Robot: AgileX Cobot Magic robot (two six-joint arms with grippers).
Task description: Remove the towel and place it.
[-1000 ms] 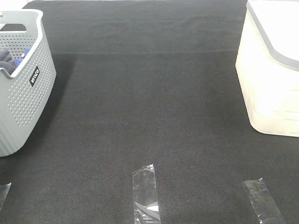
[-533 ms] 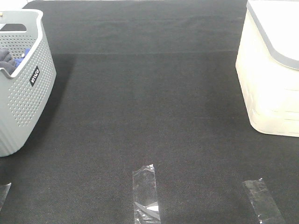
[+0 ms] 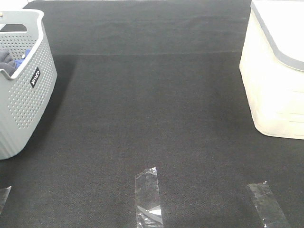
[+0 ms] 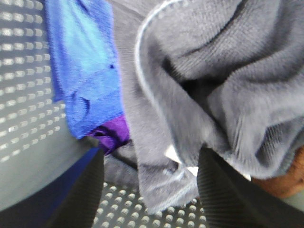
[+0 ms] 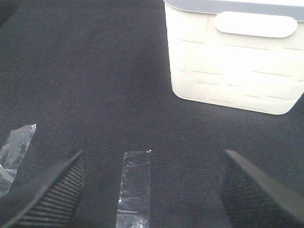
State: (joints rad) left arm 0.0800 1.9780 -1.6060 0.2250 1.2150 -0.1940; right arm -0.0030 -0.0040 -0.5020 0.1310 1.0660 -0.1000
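The slate-grey towel [image 4: 204, 80] lies crumpled in the grey basket [image 3: 23, 95], its hemmed corner hanging between my left fingers. It shows as a dark bundle at the basket's rim in the exterior high view [image 3: 5, 58]. My left gripper [image 4: 149, 197] is open, down inside the basket just over the towel, with its dark fingers [image 4: 76, 199] on either side of the corner. My right gripper [image 5: 152, 190] is open and empty over the black mat. Neither gripper shows in the exterior high view.
A bright blue cloth [image 4: 80, 71] and a purple piece [image 4: 114, 130] lie beside the towel, and something brown [image 4: 285, 183] under it. A white container [image 3: 275, 71] stands at the right. Tape strips [image 3: 148, 197] lie on the black mat [image 3: 152, 104].
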